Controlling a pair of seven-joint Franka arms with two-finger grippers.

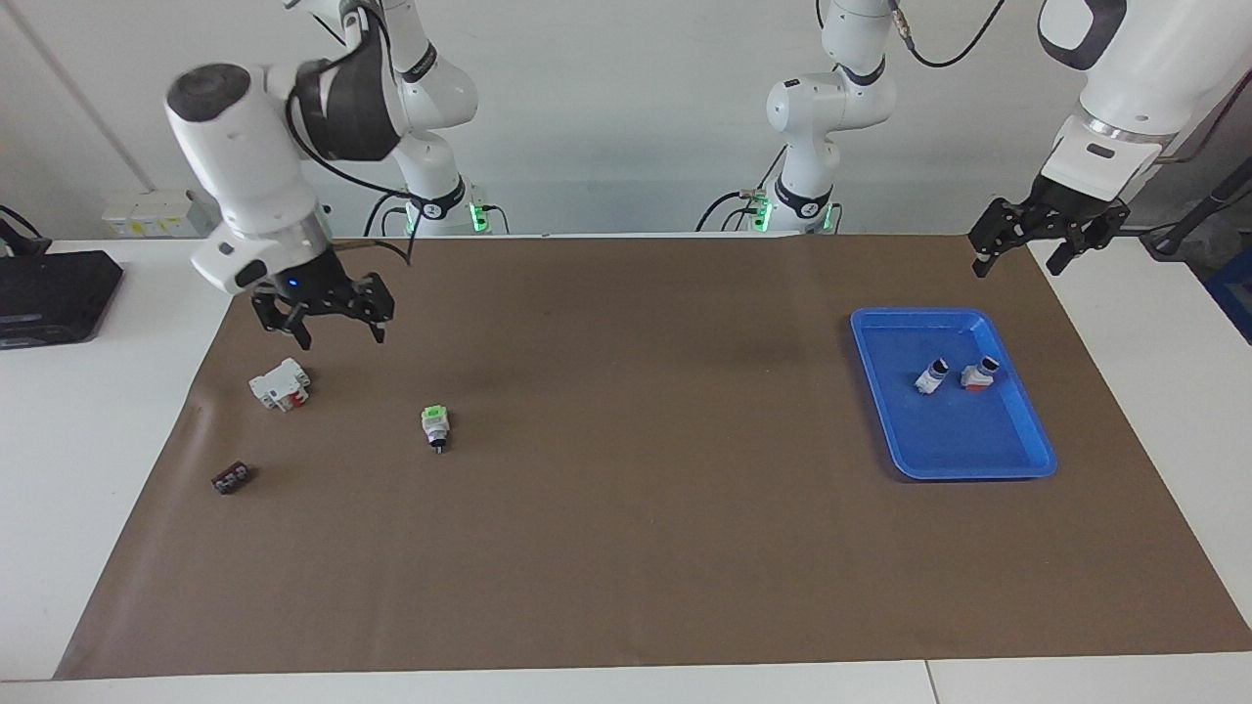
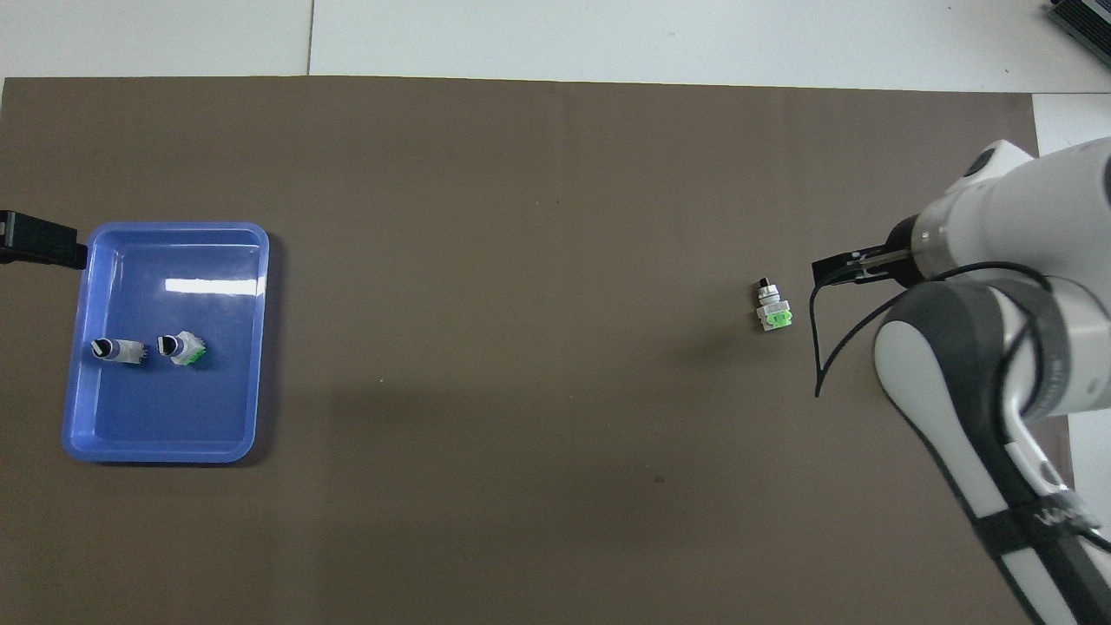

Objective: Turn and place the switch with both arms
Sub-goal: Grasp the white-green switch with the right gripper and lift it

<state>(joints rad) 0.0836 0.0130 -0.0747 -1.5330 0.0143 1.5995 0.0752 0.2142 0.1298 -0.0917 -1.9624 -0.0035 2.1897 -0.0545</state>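
Jaws are held open on the right gripper (image 1: 335,315), raised over the worktop (image 1: 626,548) toward the right arm's end, near the switch, and on the left gripper (image 1: 1047,244), raised over the blue tray at the left arm's end. The switch (image 1: 434,427) lies flat on the worktop toward the right arm's end, well apart from the edges. It is judged light, rigid and smooth; its white body should be gripped.

overhead: right arm (image 2: 998,365) hides white-and-red block | left gripper (image 2: 39,243) cut off (edge)

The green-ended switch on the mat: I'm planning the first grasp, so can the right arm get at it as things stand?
Probably yes. The switch lies alone on the brown mat, and the right gripper, open, hangs over the mat beside the white-and-red block, with nothing between.
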